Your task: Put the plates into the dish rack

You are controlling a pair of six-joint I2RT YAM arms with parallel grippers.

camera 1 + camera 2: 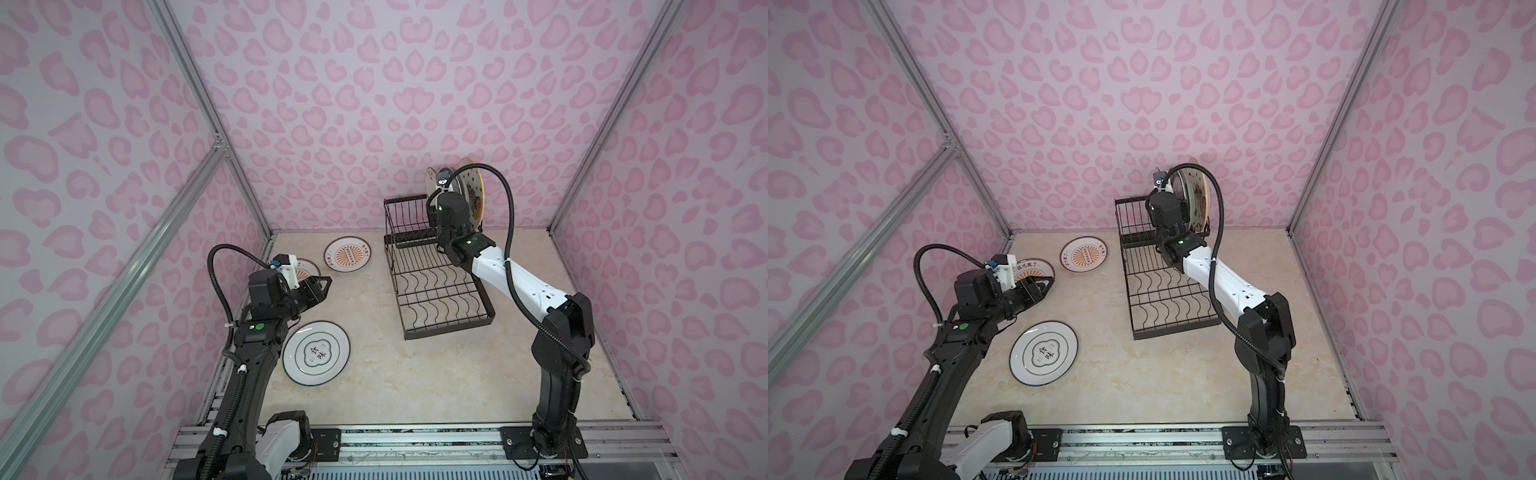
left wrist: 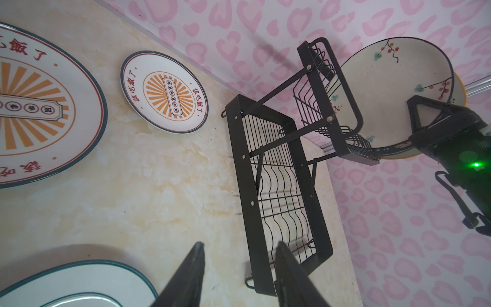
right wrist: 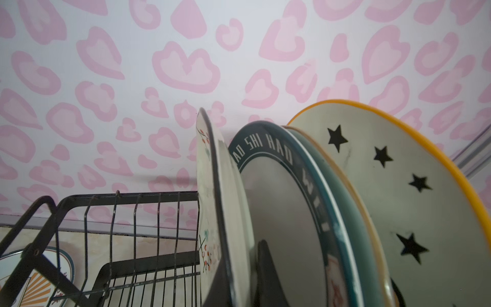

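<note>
While right jaws pinch the cream branch plate (image 2: 393, 87) in the dish rack (image 2: 245, 186), left jaws stand spread.

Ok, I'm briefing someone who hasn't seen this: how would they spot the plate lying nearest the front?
Find the black rack; three plates lie flat on the table to its left. The front plate lies apart from the other two. Unlike the two sunburst plates behind it, it has green rings around a dark-outlined emblem and no orange.
</note>
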